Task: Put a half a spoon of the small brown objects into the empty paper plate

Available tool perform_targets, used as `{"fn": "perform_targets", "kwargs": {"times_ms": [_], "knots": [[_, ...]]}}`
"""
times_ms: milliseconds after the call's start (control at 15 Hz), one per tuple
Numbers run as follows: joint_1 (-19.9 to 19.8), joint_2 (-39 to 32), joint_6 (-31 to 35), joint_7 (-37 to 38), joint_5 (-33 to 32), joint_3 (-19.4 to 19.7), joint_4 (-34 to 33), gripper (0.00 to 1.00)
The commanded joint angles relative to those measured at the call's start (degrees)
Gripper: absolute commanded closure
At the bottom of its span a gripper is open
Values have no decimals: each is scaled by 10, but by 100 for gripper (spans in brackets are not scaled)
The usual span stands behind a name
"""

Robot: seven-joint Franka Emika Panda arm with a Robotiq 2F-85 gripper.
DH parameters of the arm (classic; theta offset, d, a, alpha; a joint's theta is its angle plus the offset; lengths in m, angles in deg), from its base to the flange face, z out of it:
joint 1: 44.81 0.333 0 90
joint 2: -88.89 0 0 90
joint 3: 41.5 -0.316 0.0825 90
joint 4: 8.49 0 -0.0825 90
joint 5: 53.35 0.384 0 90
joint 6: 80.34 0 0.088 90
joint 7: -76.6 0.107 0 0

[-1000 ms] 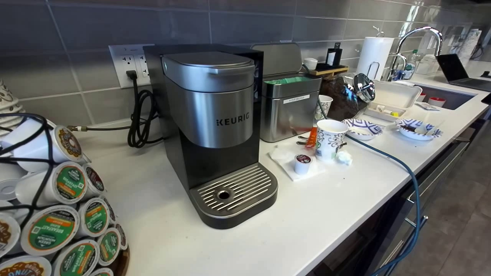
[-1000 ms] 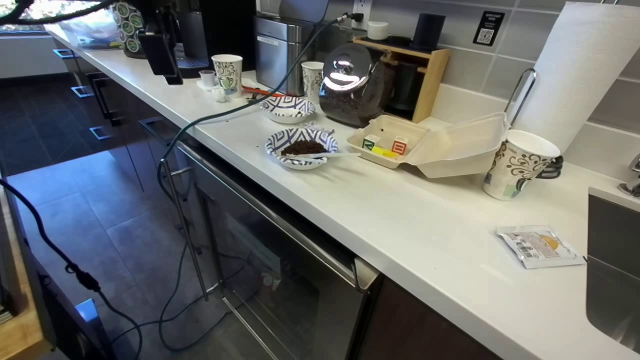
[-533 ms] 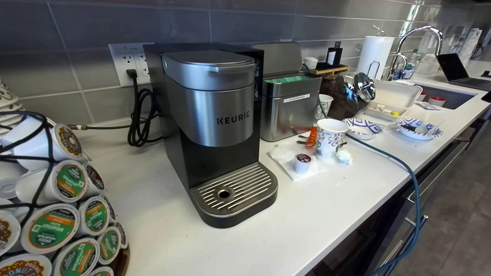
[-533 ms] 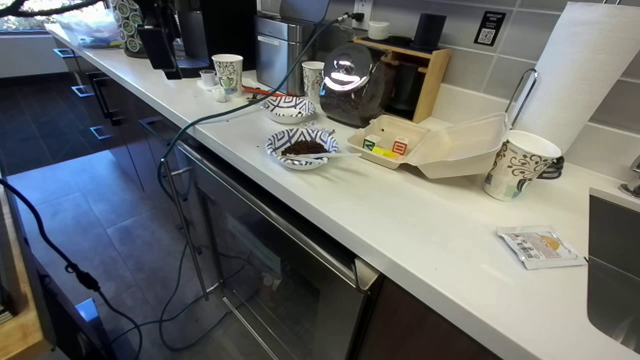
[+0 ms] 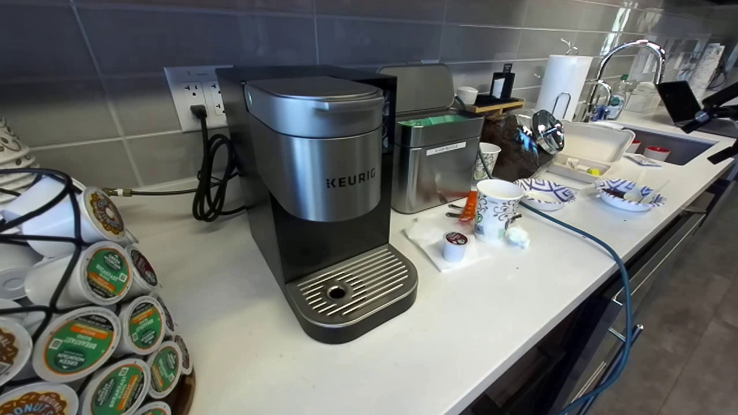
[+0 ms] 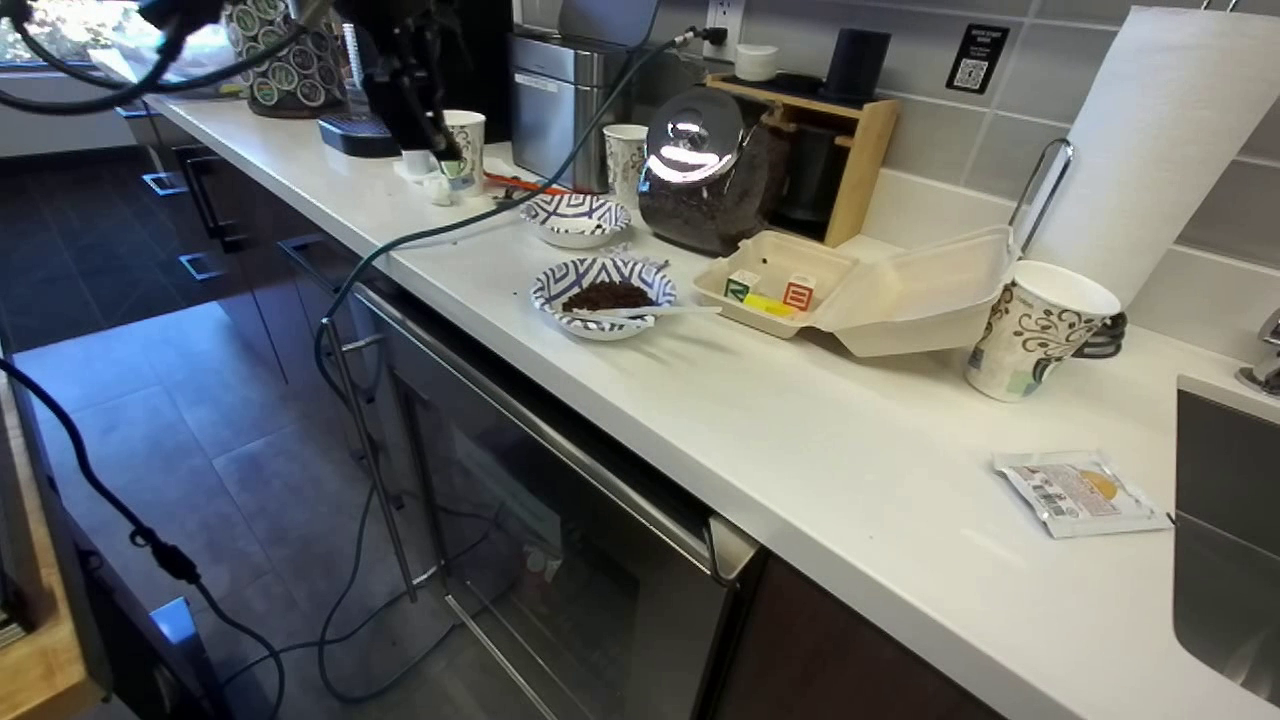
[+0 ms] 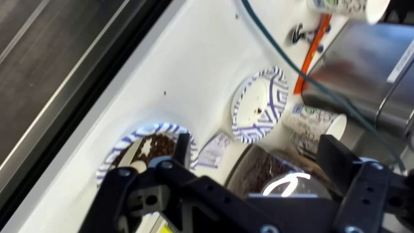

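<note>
A blue-and-white paper bowl [image 6: 655, 285] holds the small brown objects [image 6: 605, 295]. A white spoon [image 6: 665, 311] lies in it, handle over the rim. Behind it sits the empty paper plate [image 6: 575, 236], with the same pattern; a few brown crumbs show in it in the wrist view [image 7: 250, 103]. Both dishes also show in an exterior view, the plate [image 5: 545, 199] and the bowl [image 5: 625, 203]. My gripper [image 7: 255, 142] is open with nothing between its fingers, above the counter. In the wrist view its left finger overlaps the filled bowl. In an exterior view the gripper [image 6: 425, 140] is dark and blurred.
A blue cable [image 6: 440, 232] crosses the counter near the plate. A glass jar [image 6: 700, 185], a paper cup [image 6: 625, 160] and a metal bin [image 6: 560, 110] stand behind. An open takeout box [image 6: 780, 280] sits beside the bowl. The coffee maker [image 5: 323, 173] stands farther along.
My gripper has swung and tilted, moving right toward the dishes in an exterior view. Black arm parts now show at the right edge of an exterior view. The dishes and spoon have not moved.
</note>
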Motion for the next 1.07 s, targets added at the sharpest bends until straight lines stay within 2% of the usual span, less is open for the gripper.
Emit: {"fn": "perform_targets", "kwargs": {"times_ms": [0, 200, 333, 400, 533, 733, 800, 933, 1000], "knots": [[-14, -127, 66, -64, 133, 0, -92, 0], [-51, -227, 95, -111, 186, -24, -175, 0], [-78, -290, 140, -90, 160, -43, -223, 0], [-83, -208, 119, -90, 153, -56, -161, 0], [-100, -261, 139, -88, 148, -69, -200, 0], [-105, -286, 141, -86, 145, -74, -219, 0], [-117, -294, 130, -101, 157, -82, -232, 0], [-171, -321, 13, -174, 181, -103, -287, 0], [-174, -336, -34, -197, 190, -89, -308, 0]]}}
